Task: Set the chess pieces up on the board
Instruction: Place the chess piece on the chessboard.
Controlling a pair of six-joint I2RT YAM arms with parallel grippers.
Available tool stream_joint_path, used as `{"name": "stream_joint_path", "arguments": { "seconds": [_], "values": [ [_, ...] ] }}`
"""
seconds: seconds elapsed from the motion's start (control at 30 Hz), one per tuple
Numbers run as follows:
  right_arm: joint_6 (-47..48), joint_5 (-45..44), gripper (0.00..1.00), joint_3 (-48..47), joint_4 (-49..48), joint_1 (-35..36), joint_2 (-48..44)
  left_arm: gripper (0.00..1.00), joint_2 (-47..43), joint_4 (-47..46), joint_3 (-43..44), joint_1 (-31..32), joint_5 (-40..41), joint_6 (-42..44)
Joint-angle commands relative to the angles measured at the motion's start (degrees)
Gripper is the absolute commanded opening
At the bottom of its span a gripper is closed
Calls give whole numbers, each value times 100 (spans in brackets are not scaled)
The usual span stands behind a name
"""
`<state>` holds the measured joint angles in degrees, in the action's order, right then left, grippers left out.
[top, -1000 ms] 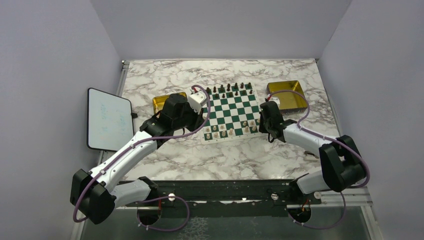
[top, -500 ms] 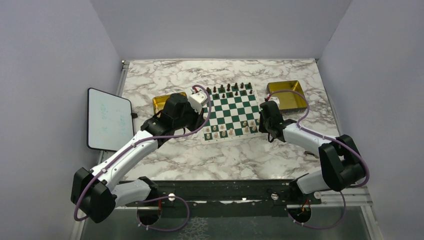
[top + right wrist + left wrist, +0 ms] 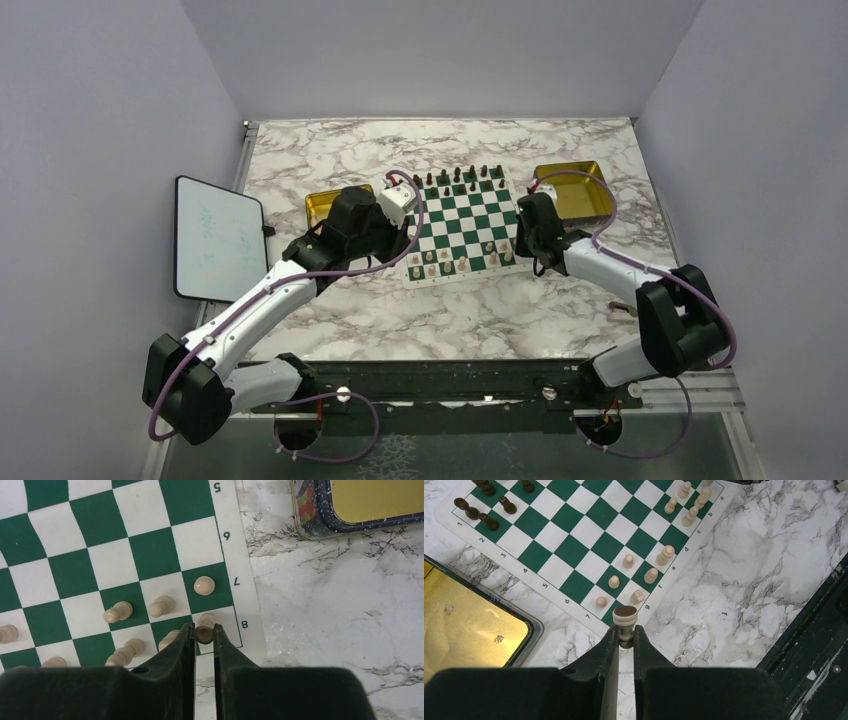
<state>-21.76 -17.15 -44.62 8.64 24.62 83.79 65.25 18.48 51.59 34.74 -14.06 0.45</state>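
The green-and-white board (image 3: pixel 462 225) lies mid-table, with dark pieces along its far rows and several cream chess pieces (image 3: pixel 440 262) along its near rows. In the left wrist view my left gripper (image 3: pixel 625 637) is shut on the stem of a cream piece (image 3: pixel 625 616). Its dark felt base faces the camera, over the board's (image 3: pixel 569 550) corner by the 7 mark. In the right wrist view my right gripper (image 3: pixel 204 632) is shut on another cream piece (image 3: pixel 206 626) over the corner square beside the 8. In the top view the left gripper (image 3: pixel 405 245) and right gripper (image 3: pixel 522 250) flank the near row.
A gold tray (image 3: pixel 322 205) sits left of the board, half under my left wrist, and a second gold tray (image 3: pixel 580 190) lies to its right. A white tablet (image 3: pixel 215 238) lies at the table's left edge. Dark pieces (image 3: pixel 479 517) stand along the far rows.
My right wrist has shifted slightly up and left, toward the board's near right corner. The left arm has barely moved. Both grips are unchanged.
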Motion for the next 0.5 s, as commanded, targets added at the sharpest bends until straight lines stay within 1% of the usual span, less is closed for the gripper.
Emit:
{"name": "stream_joint_path", "arguments": {
  "seconds": [0.0, 0.33, 0.47],
  "values": [
    [24, -7, 10, -88, 209, -32, 139, 5, -24, -99, -42, 24, -111, 17],
    [15, 116, 10, -118, 406, -36, 391, 6, -44, -104, -38, 23, -98, 34],
    [-4, 163, 16, -115, 460, -36, 358, 6, -73, -99, -53, 24, -68, 34]
  ]
}}
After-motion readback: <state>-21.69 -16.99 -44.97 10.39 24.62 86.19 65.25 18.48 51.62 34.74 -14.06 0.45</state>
